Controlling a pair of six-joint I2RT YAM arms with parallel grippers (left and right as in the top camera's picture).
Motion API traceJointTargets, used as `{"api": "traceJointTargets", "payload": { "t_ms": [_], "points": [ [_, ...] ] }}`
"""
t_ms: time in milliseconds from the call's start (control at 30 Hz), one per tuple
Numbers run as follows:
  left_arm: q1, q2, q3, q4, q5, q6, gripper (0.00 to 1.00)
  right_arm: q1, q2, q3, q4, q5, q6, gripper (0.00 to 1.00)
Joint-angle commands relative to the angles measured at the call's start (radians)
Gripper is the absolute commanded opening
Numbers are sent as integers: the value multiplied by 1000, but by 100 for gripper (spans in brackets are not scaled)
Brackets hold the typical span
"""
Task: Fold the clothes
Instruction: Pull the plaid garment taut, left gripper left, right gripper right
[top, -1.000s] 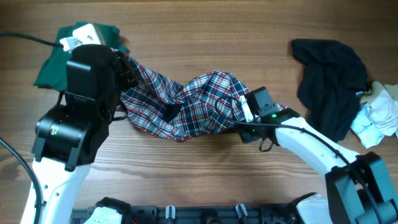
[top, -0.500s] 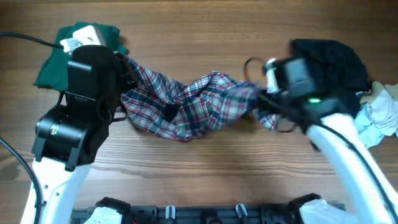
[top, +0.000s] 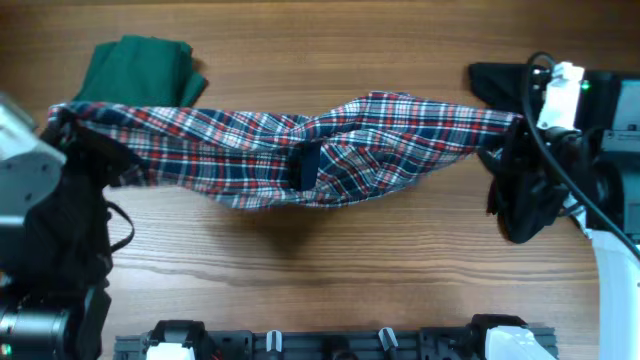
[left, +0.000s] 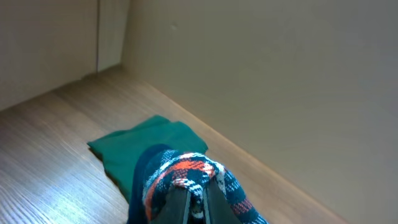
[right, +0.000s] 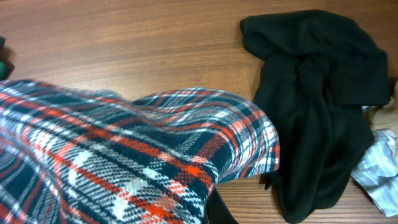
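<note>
The plaid garment (top: 300, 150), red, navy and white, is stretched out lengthwise across the middle of the wooden bench (top: 300, 40), held at each end. The left tool (left: 190, 198) is clenched on its left end: in the left wrist view the two fingers are pressed close together with a bunched fold of the plaid cloth pinched between them. The right tool (top: 510, 132) grasps the right end, where the cloth narrows to a point against the dark wrist; in the right wrist view the plaid drapes over the fingers and hides most of them, so only a dark sliver shows beneath the hem. Between the two grips the garment sags in a shallow curve, widest near its middle, where a navy patch (top: 305, 165) sits among the creases. A soft shadow lies on the bench under its lower edge, so the middle seems to hang clear of the wood. The dark green garment (top: 140, 70) lies flat at the far left of the bench, just beyond the plaid's left end. The black garment (right: 317, 93) lies crumpled at the far right, near the plaid's right end, and a pale garment (right: 379, 168) is bunched just beside it.
</note>
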Motion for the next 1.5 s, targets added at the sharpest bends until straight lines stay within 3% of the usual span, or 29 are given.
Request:
{"api": "traceJointTargets", "payload": {
  "t_ms": [0, 133, 400, 600, 767, 867, 967, 1067, 1100, 1133, 1167, 1233, 1333, 1467],
  "points": [
    [55, -3, 17, -4, -26, -10, 4, -73, -11, 23, -15, -96, -49, 4],
    [60, -2, 17, -61, 9, -23, 4, -138, -11, 23, -51, -211, -112, 5],
    [60, 36, 17, -166, 94, -37, 4, -138, 57, 21, -139, -212, -114, 4],
    [60, 30, 17, -235, 162, -37, 4, -138, -75, 21, -269, -237, -111, 4],
    [60, 35, 17, -434, 244, -90, 4, -138, -175, 21, -344, -232, -106, 4],
    [60, 61, -2, -427, 243, -90, 4, -138, -114, -6, -268, -233, -107, 4],
    [60, 134, -74, -364, 243, -97, 4, -138, 58, -47, -192, -245, -114, 4],
    [60, 261, -167, -190, 244, -97, 4, -137, 262, -54, -66, -280, -115, 5],
    [60, 316, -192, -115, 243, -97, 4, -137, 349, -54, 8, -298, -116, 24],
    [60, 373, -205, -48, 244, -97, 4, -136, 407, -53, 67, -323, -130, 68],
    [60, 446, -206, 16, 244, -97, 23, -135, 484, -49, 123, -390, -164, 90],
    [60, 561, -206, 89, 251, -97, 62, -135, 572, -29, 139, -433, -156, 99],
    [60, 633, -206, 106, 251, -97, 65, -135, 547, -19, 113, -357, -140, 99],
    [60, 605, -206, 123, 251, -97, 66, -135, 398, -20, -23, -163, 43, 100]
  ]
}}
